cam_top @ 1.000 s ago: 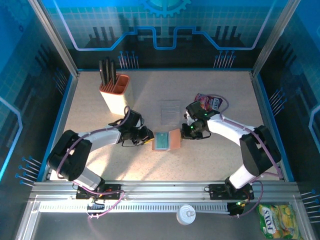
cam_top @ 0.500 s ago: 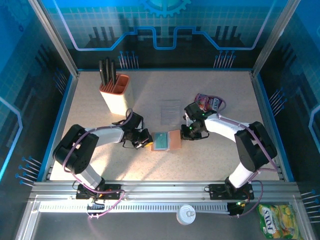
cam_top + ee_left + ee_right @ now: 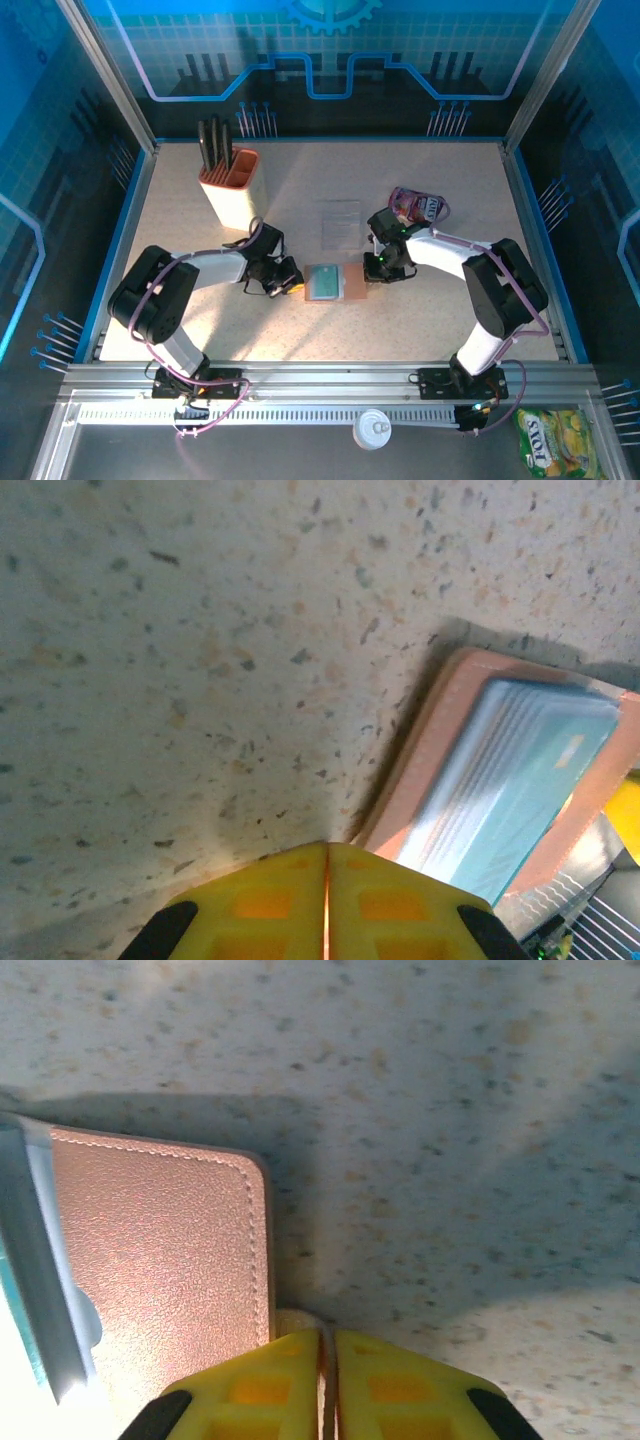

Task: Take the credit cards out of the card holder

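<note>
The card holder [image 3: 353, 284] lies open on the table's middle, with its brown leather [image 3: 448, 725] framing a grey-blue pocket. A teal credit card [image 3: 323, 282] sits in that pocket, pale and striped in the left wrist view [image 3: 520, 770]. My left gripper [image 3: 296, 286] is shut, its yellow tips [image 3: 327, 846] pressed together at the holder's left edge with nothing seen between them. My right gripper [image 3: 373, 271] is at the right flap [image 3: 170, 1250]. Its tips [image 3: 327, 1333] are slightly open around a thin cream strip of that flap's edge.
An orange-and-cream knife block [image 3: 230, 185] stands at the back left. A clear plastic case [image 3: 341, 220] lies just behind the holder, and a purple snack pouch [image 3: 418, 205] lies behind the right arm. A white lid [image 3: 372, 428] and a yellow pouch [image 3: 550, 440] sit beyond the near rail.
My left gripper has closed fully at the holder's left edge. The right gripper has crept slightly lower, and the brown right flap looks narrower from above.
</note>
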